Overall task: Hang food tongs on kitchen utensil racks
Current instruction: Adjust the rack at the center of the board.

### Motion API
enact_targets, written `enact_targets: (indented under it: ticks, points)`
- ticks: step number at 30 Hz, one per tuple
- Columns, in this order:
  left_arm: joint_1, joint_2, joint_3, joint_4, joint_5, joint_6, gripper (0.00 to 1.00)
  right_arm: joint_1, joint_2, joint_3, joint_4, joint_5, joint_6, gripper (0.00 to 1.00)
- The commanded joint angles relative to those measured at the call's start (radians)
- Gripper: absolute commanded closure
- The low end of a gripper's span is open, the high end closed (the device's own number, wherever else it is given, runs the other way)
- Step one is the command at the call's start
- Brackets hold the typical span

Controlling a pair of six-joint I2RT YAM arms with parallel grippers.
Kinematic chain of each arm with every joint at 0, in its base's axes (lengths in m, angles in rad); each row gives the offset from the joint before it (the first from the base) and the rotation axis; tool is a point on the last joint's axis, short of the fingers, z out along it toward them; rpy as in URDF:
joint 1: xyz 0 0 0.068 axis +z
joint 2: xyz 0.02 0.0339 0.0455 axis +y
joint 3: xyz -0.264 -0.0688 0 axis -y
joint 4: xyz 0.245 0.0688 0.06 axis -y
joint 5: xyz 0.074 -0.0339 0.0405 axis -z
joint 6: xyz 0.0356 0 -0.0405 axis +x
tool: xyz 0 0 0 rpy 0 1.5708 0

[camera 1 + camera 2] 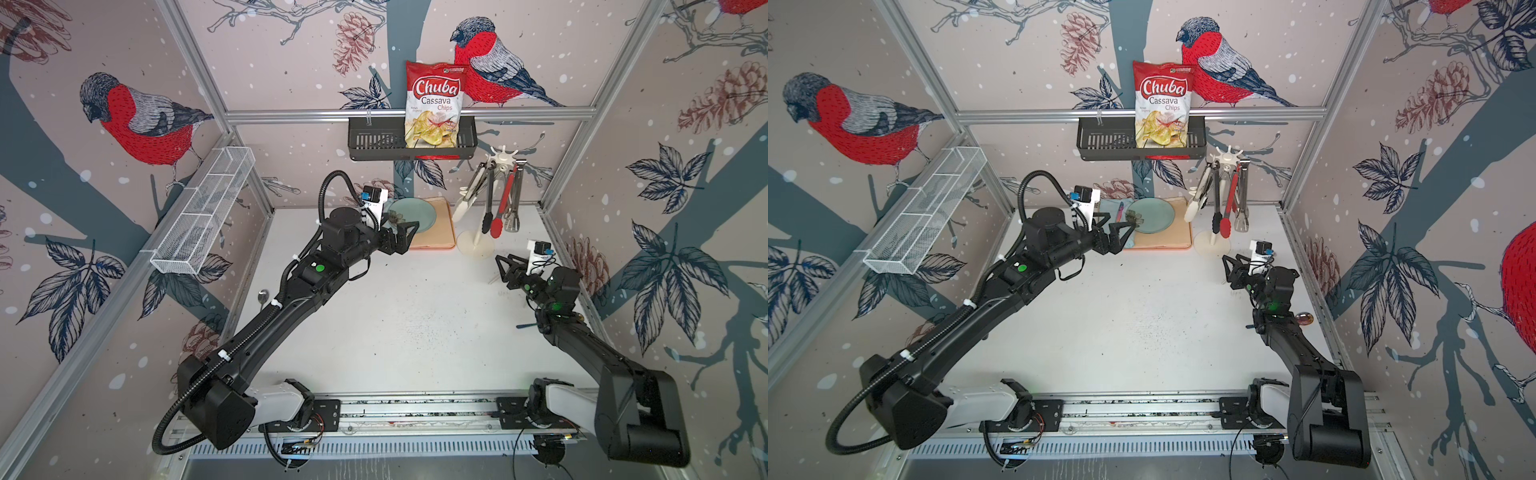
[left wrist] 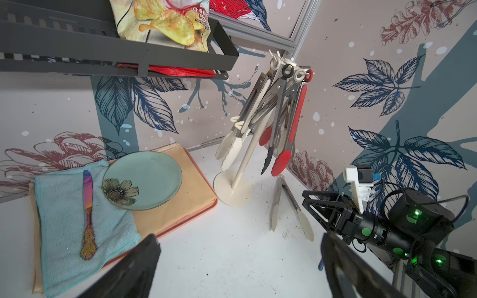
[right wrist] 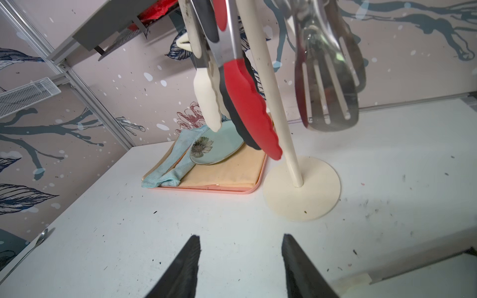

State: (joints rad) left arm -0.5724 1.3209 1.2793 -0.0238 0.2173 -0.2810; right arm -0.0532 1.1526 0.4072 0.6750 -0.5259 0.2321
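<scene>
The cream-white utensil rack point(image 1: 476, 246) point(image 1: 1211, 246) stands at the back right, its base point(image 3: 302, 188) in front of my right gripper. Several food tongs hang from its crown point(image 2: 281, 62): red-tipped point(image 1: 502, 203) point(image 3: 253, 111), black-tipped point(image 1: 488, 199), white-tipped point(image 1: 466, 200) and slotted steel point(image 3: 330, 85). One more white-tipped pair point(image 2: 306, 225) lies flat on the table beside the base. My right gripper point(image 1: 502, 270) point(image 3: 241, 236) hovers well above the table near that pair, open, nothing between its fingers. My left gripper point(image 1: 409, 233) point(image 2: 240, 240) is wide open and empty near the tray.
A pink tray point(image 2: 196, 214) holds a teal plate point(image 2: 147, 178), a blue cloth point(image 2: 62, 206) and an iridescent knife point(image 2: 87, 206). A black basket point(image 1: 365, 143) with a chips bag point(image 1: 434, 104) hangs on the back rail. A white mesh basket point(image 1: 203, 212) is on the left wall. A spoon point(image 1: 262, 296) lies at the table's left edge.
</scene>
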Motion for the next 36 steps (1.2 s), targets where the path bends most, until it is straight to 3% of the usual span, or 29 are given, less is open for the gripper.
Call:
enact_targets:
  ticks: [1, 3, 9, 15, 24, 33, 36]
  points:
    - [0.000, 0.090, 0.129, 0.029, 0.035, 0.004, 0.04, -0.004, -0.017, 0.026, 0.007, 0.008, -0.029, 0.46]
    - [-0.003, 0.177, 0.248, -0.002, 0.086, 0.014, 0.04, -0.005, -0.035, 0.031, -0.024, 0.004, -0.035, 0.44]
    - [-0.049, 0.382, 0.482, -0.007, 0.082, 0.038, 0.04, -0.010, -0.086, 0.026, -0.074, 0.008, -0.024, 0.35]
    - [-0.094, 0.559, 0.714, -0.044, 0.074, 0.052, 0.04, -0.026, -0.115, 0.097, -0.111, 0.028, 0.043, 0.33]
    - [-0.116, 0.764, 1.015, -0.089, 0.096, 0.029, 0.04, -0.053, -0.023, 0.450, -0.310, 0.115, 0.222, 0.36]
    - [-0.123, 0.871, 1.111, -0.034, 0.101, -0.012, 0.04, -0.069, 0.160, 0.687, -0.204, 0.136, 0.465, 0.44]
    - [-0.122, 0.878, 1.120, -0.040, 0.106, -0.005, 0.04, -0.073, 0.228, 0.763, -0.184, 0.092, 0.446, 0.43]
